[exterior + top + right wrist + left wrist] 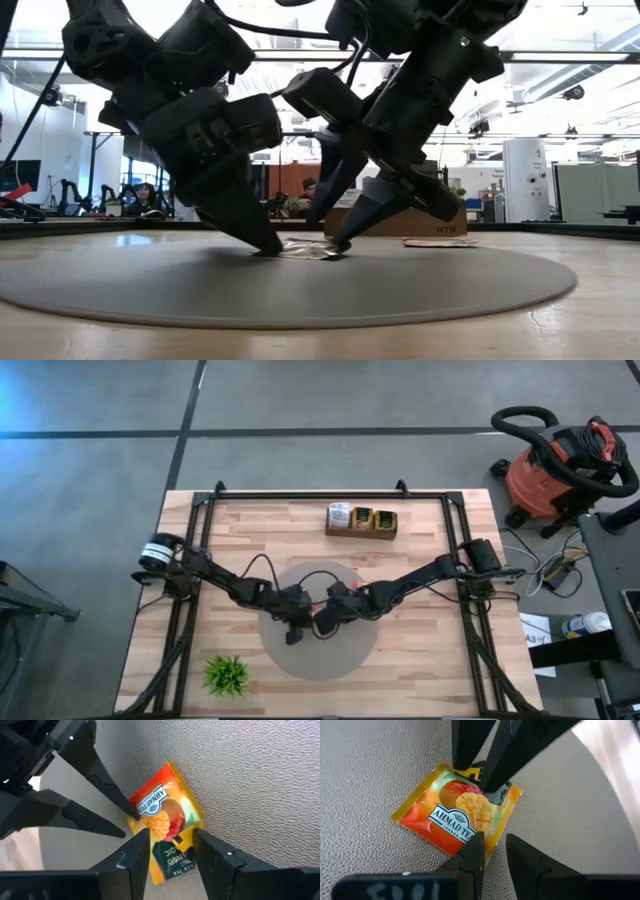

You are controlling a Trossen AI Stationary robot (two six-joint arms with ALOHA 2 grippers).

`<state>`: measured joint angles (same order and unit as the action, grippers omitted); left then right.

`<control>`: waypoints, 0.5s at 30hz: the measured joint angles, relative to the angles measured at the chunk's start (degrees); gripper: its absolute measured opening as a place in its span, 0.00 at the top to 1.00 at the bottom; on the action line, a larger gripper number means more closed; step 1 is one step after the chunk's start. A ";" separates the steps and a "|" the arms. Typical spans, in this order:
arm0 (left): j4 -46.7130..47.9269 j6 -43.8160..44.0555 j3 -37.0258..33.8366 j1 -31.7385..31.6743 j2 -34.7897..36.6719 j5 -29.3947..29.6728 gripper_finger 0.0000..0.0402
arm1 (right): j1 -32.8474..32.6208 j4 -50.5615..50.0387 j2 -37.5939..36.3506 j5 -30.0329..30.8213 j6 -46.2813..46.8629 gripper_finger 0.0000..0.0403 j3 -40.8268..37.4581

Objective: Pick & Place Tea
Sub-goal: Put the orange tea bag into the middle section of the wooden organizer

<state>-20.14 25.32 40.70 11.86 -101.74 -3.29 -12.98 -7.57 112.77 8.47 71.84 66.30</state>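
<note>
Two dark grippers meet over one orange tea sachet (457, 817) lying flat on the round grey mat (345, 650), close to the mat's middle as the overhead camera shows it. Its printed face shows a cut mango and the words AHMAD TEA LONDON, with a dark green label panel at one end. The left gripper (495, 851) comes at the sachet from one side with its fingers parted by a narrow gap; one fingertip (472, 851) rests at the sachet's edge, and the other stands on bare mat just beside it, so it grips nothing. The right gripper (171, 843) comes from the opposite side, its jaws spread wider and straddling the green-panelled end of the sachet, one finger on each side; whether the pads already touch the packet cannot be told. From table height both sets of fingertips slant down to the mat and nearly meet at the sachet, which lies thin and flat between them. Beyond the mat, toward the far edge of the wooden table (430, 670), stands a brown box (361, 520) holding more sachets, and a small green plant (227, 674) sits off the mat near the table's near left corner.
</note>
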 joint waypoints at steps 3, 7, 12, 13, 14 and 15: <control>-2.22 2.68 0.14 0.05 -1.63 -0.51 0.79 | -0.14 -2.14 0.00 0.41 0.86 0.64 0.00; -3.04 3.08 0.12 0.26 -2.12 -0.37 0.79 | -0.24 -6.48 -0.04 0.45 0.68 0.63 0.20; -3.22 2.18 0.38 0.26 -2.20 -0.05 0.79 | -0.45 -7.65 -0.11 0.55 -0.75 0.62 0.20; -3.14 2.18 0.45 0.26 -2.22 -0.04 0.79 | -0.48 -7.47 -0.11 0.57 -0.87 0.62 0.17; -3.06 2.18 0.53 0.26 -2.23 -0.04 0.79 | -0.48 -7.16 -0.11 0.56 -1.04 0.62 0.12; -3.02 2.18 0.56 0.26 -2.23 0.05 0.79 | -0.48 -6.88 -0.11 0.56 -1.33 0.62 0.09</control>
<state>-23.16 27.51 41.26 12.12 -103.96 -3.24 -13.45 -14.45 112.66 9.02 70.51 66.39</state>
